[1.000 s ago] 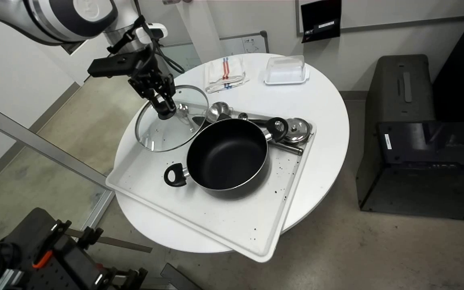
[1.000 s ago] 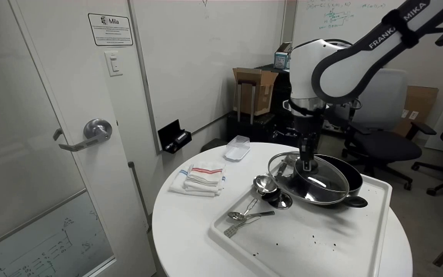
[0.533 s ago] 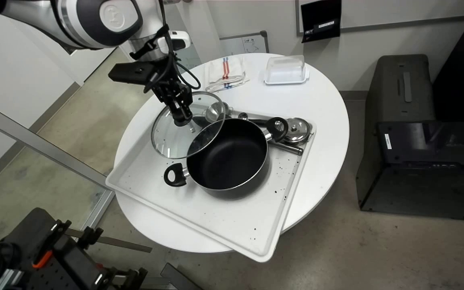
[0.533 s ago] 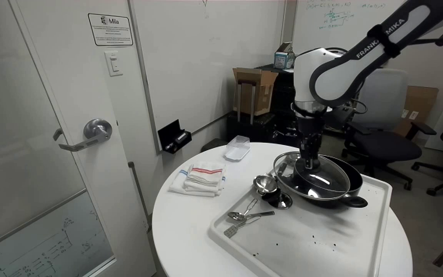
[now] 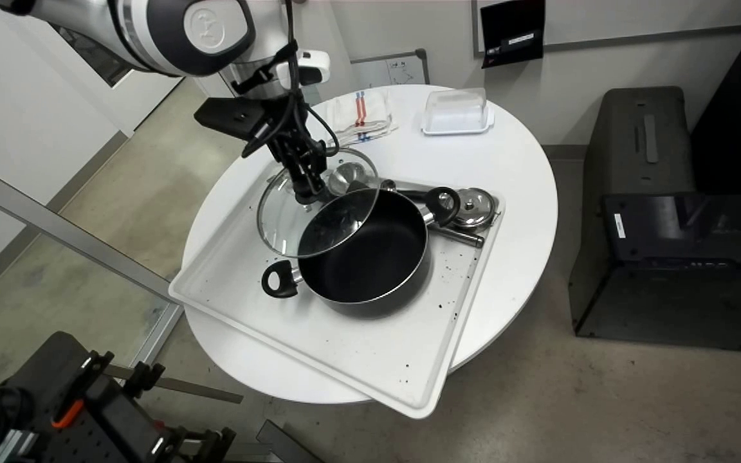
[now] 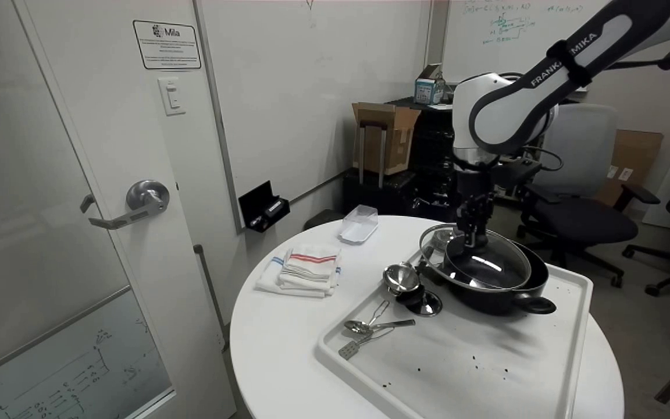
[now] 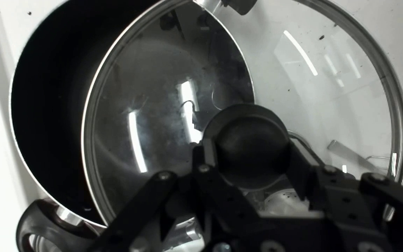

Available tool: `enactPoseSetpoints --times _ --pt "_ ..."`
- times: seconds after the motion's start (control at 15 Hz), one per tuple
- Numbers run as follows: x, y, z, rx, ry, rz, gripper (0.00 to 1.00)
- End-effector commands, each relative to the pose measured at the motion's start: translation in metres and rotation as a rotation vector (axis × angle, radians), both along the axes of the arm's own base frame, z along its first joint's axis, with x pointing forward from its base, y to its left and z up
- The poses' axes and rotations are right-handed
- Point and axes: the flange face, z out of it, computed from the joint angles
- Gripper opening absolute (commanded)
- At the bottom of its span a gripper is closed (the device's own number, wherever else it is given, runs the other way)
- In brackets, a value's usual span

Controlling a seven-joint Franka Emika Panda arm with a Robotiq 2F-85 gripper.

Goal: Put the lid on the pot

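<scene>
My gripper (image 5: 309,193) is shut on the black knob of the clear glass lid (image 5: 277,222); in the wrist view the fingers (image 7: 252,148) stand on both sides of the knob. The lid is held in the air, tilted, in an exterior view (image 6: 492,270). It overlaps one side of the black pot (image 5: 377,257) and sticks out past the rim. In the wrist view the lid (image 7: 152,84) covers about half of the pot opening (image 7: 47,115). The pot stands upright on the tray, also in an exterior view (image 6: 486,301). Whether lid and rim touch, I cannot tell.
A white tray (image 5: 345,347) lies on the round white table (image 5: 525,193). Silver utensils (image 6: 370,329), a small bowl (image 6: 401,279) and a small metal lid (image 5: 473,207) lie beside the pot. Folded towels (image 5: 361,119) and a clear-covered dish (image 5: 456,112) stand at the table's edge.
My gripper has carried the lid sideways toward the pot, so that it now overlaps the near part of the opening. The pot and the tray have not moved. The gripper stays on the knob.
</scene>
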Motion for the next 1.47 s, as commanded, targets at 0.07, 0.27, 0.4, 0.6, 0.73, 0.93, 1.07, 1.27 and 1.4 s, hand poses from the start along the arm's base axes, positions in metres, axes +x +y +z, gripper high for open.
enactPoseSetpoints --times 0.07,0.27,0.4,0.6,0.73,0.93,1.07,1.27,1.4 --pt "0.008 -0.019 0.01 0.021 0.031 -0.078 0.25" --pt "0.008 -0.034 0.008 0.02 0.053 -0.123 0.25" --pt "0.006 -0.044 0.005 0.014 0.064 -0.153 0.25" --pt "0.003 -0.058 -0.003 0.009 0.081 -0.2 0.25" --pt "0.002 -0.064 -0.01 0.007 0.091 -0.229 0.25" --pt "0.0 -0.073 -0.019 0.018 0.106 -0.274 0.25" --pt "0.0 -0.079 -0.023 0.027 0.107 -0.303 0.25" --pt "0.002 -0.088 -0.028 0.036 0.108 -0.341 0.25" --pt "0.003 -0.093 -0.029 0.037 0.106 -0.361 0.25"
